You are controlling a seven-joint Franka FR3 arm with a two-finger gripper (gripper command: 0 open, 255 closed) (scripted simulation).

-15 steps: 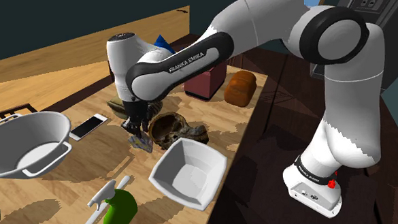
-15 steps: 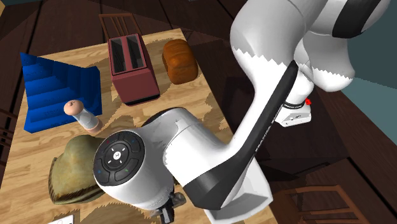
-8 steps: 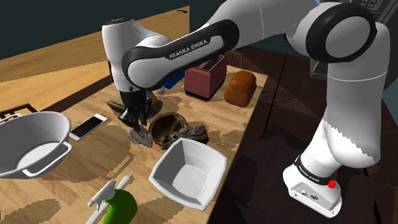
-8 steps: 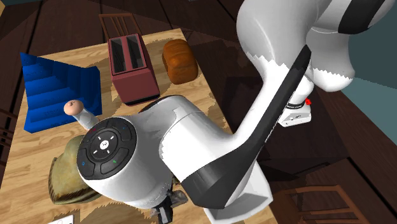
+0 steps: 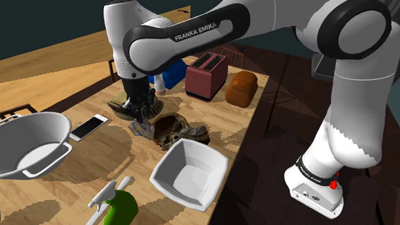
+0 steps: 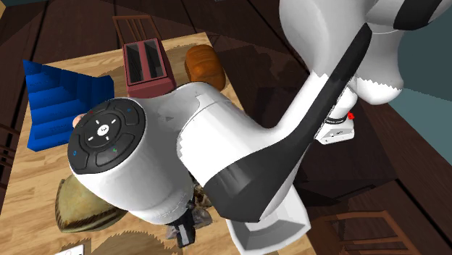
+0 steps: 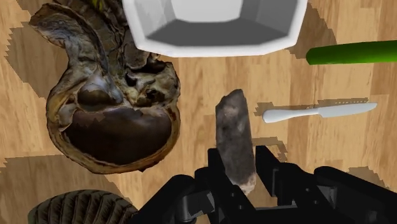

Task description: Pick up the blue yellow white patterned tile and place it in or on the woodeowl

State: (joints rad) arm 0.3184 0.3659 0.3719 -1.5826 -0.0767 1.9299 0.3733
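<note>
My black gripper (image 7: pixel 245 181) is shut on the tile (image 7: pixel 236 139), a thin mottled grey-brown slab standing on edge between the fingers. The tile hangs above the wooden table, just beside the rough brown wooden bowl (image 7: pixel 111 108). In the shoulder view the gripper (image 5: pixel 141 116) holds the tile (image 5: pixel 138 127) a little to the left of the bowl (image 5: pixel 168 128). In the second exterior view the gripper (image 6: pixel 184 229) peeks out under the white forearm.
A white square bowl (image 5: pixel 188 174) sits close in front of the wooden bowl. A grey basin (image 5: pixel 29 145), phone (image 5: pixel 89 126) and green spray bottle (image 5: pixel 120 208) lie to the shoulder view's left. Behind are an olive hat (image 6: pixel 76 206), toaster (image 5: pixel 206 75), bread loaf (image 5: pixel 241 87) and blue rack (image 6: pixel 51 101). A white knife (image 7: pixel 318 112) lies nearby.
The gripper has risen from the table with the tile clasped in it, and the forearm has swung higher. The bowls and other objects have stayed put.
</note>
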